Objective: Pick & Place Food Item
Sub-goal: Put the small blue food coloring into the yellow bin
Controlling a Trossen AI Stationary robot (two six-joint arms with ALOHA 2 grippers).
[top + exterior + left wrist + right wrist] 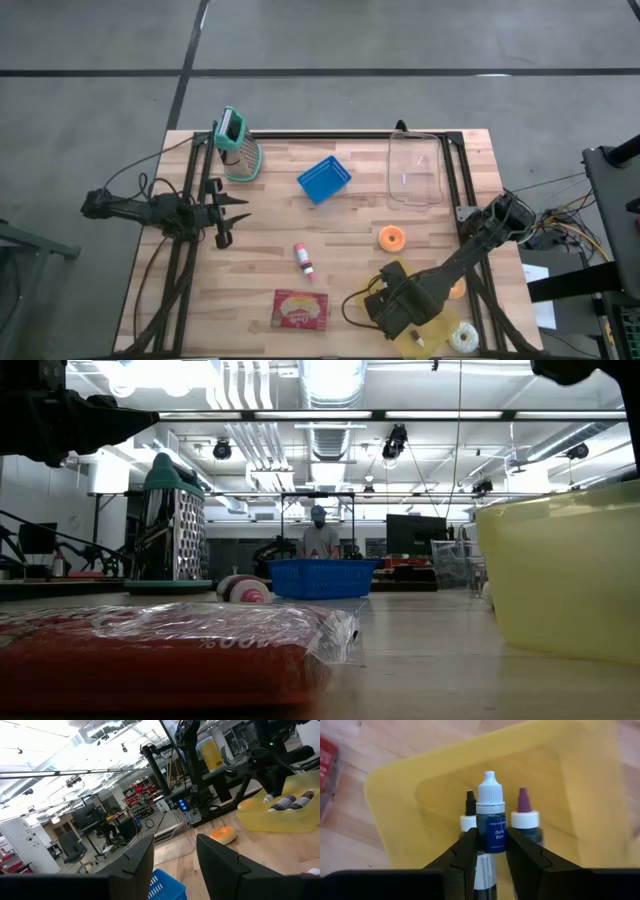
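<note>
My right gripper (491, 840) is over the yellow container (570, 780) at the table's near right (440, 328), shut on a dark blue food colouring bottle (491, 812) with a white cap. Two more bottles lie in the container, one with a black tip (468, 817) and one with a purple cap (524, 815). My left gripper (232, 215) waits open and empty at the table's left side, and its fingers (135, 862) show in its wrist view. Another small bottle (303, 258) lies on the table's middle. My right gripper pinches the blue bottle's body (483, 842), below the cap, between its two fingers. The bottle lies across the fingers, its white cap (491, 787) pointing sideways. The fingers slant down from above. Whether the bottle rests on the container, I cannot tell.
A red packet (301, 310) lies at the near middle. An orange round item (391, 237), a blue basket (324, 180), a clear tub (415, 170) and a grater (240, 148) stand farther back. A white ring (465, 337) lies by the yellow container.
</note>
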